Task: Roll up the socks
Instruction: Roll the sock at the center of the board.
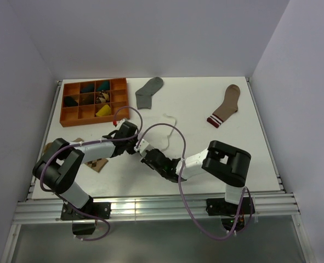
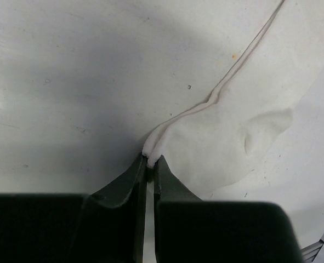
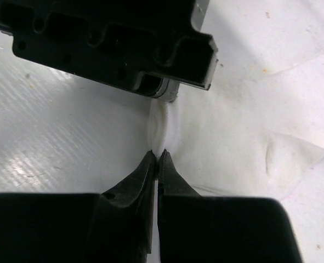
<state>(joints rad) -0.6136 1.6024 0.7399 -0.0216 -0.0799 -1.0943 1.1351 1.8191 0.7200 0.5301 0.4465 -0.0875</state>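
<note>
- Top view: the limp white fabric sock [image 1: 170,121] lies flat on the table, below and right of the orange compartment tray [image 1: 93,101]. The left gripper [image 1: 141,145] and right gripper [image 1: 147,156] meet at one end of it.
- Left wrist view: the left jaws are pinched narrow on the sock's folded edge, and the cloth spreads away from the tips, up and to the right.
- Right wrist view: the right jaws are closed, with the tips apparently nipping the same bunched edge. The sock looks light, soft and floppy, so the doubled edge is probably the surest hold. A single layer may slip.

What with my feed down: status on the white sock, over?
Left gripper shut on white sock edge. Right gripper shut on same edge. Grippers nearly touching.
</note>
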